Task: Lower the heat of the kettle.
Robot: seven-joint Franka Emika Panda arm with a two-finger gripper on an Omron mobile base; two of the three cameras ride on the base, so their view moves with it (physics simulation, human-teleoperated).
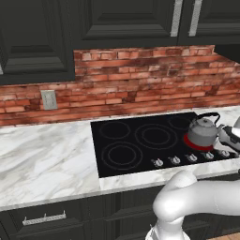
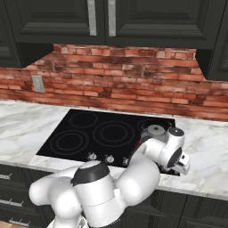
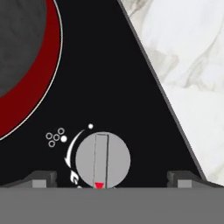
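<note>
In the hand view the claw [image 3: 111,181] hangs directly over a round silver stove knob [image 3: 103,160]; its two dark fingertips [image 3: 43,178] stand wide apart, one on either side of the knob and clear of it, so the claw is released and grasps nothing; the knob's raised bar runs toward a small red mark at its near edge, and white dial markings curve along one side of it; the knob sits on the black glass cooktop [image 3: 109,78], just beside the cooktop's edge where the marble tabletop [image 3: 183,57] begins; farther along that view a glowing red burner ring [image 3: 41,83] curves around a grey round base.

From the left base view the white arm [image 1: 197,199] reaches over the front row of knobs [image 1: 174,160] at the cooktop's right end; the kettle [image 1: 203,130] stands upright on the lit red burner, at the right of the cooktop, just behind the knobs and next to the wrist; in the right base view the kettle [image 2: 153,131] is partly hidden behind the arm; the other burners are dark; behind the cooktop runs a red brick backsplash [image 1: 140,79] with a wall outlet [image 1: 48,99] at the left, and dark cabinets [image 1: 117,21] hang above.
</note>
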